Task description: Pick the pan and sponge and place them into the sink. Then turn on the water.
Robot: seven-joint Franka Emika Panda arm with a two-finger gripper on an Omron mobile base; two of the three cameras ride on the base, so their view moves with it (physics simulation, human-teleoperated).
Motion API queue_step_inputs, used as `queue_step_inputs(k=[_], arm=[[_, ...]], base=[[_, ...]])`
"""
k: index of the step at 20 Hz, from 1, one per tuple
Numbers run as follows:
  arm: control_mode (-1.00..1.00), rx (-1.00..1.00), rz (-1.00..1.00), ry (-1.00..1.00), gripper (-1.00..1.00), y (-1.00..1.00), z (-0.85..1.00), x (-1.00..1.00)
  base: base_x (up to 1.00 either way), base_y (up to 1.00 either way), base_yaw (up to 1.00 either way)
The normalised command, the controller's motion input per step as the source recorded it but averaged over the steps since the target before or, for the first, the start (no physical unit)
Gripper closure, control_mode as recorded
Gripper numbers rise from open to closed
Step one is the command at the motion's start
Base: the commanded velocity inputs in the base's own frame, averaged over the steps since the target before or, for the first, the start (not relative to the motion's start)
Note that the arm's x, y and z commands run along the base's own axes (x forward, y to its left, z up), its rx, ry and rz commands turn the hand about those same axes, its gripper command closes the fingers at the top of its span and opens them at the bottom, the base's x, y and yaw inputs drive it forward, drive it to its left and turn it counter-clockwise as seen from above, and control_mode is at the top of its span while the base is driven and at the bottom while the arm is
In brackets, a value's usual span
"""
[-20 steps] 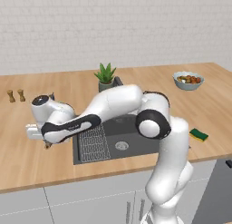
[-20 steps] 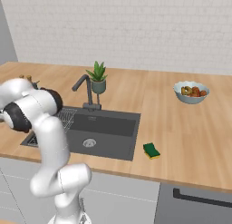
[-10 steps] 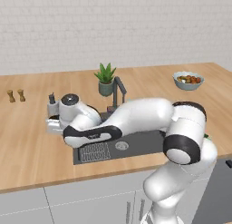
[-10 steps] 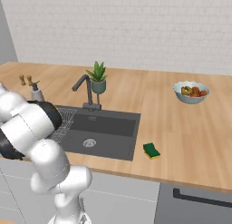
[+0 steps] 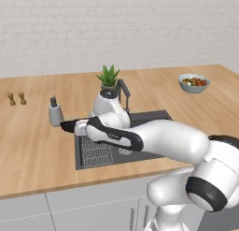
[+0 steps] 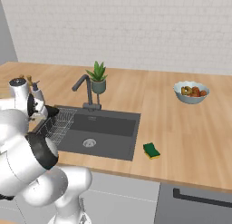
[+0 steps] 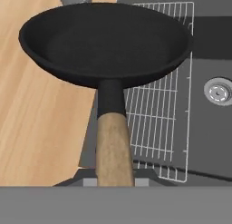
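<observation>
Risk, pan (image 7: 105, 41): held out level beyond the fingers, part over the wire rack (image 7: 168, 109) and part over the wooden counter (image 7: 36, 114); released here, likely to land with its far rim on the counter edge and tip rather than settle in the basin.
Risk, grip: held far down the long wooden handle (image 7: 113, 146), with the heavy dish well ahead of the fingers; a droop or roll about the handle is a fair concern during the lowering.
Risk, soap dispenser (image 5: 55, 111): just past the pan's far rim; a further reach in that direction could knock it over.
Risk, faucet (image 6: 85, 89): off to one side of the fingers, over the sink (image 6: 115, 128); a wide swing of the pan toward the drain (image 7: 219, 90) could clip it.
Gripper (image 5: 80, 127): fingers clamped on the handle, judged from the handle running straight out from between them; the tips themselves are hidden.
Pan, look: round, shallow, matt black, empty; short black neck joining a light-brown wooden handle.
Pan, place: in the air ahead of the fingers, above the rack end of the sink, touching nothing else.
Sponge (image 6: 152, 150): green top over yellow, on the counter just beside the sink's far edge, well apart from the fingers.
Water: none seen falling from the spout.
</observation>
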Motion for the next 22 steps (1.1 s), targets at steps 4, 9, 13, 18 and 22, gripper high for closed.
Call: queue_step_inputs(k=[4, 9, 13, 18, 22], arm=[[-1.00, -0.11, 0.60, 0.00, 1.00, -0.96, 0.01, -0.09], [-1.00, -0.09, 0.69, 0.00, 1.00, -0.87, 0.00, -0.14], [-1.00, -0.02, 0.71, 0.00, 1.00, -0.79, 0.00, -0.03], [-1.00, 0.00, 0.50, 0.00, 1.00, -0.90, 0.00, 0.00], [-1.00, 0.00, 0.20, 0.00, 1.00, -0.96, 0.00, 0.00]], base=[[0.00, 0.00, 0.00], [0.00, 0.00, 0.00], [0.00, 0.00, 0.00], [0.00, 0.00, 0.00], [0.00, 0.00, 0.00]])
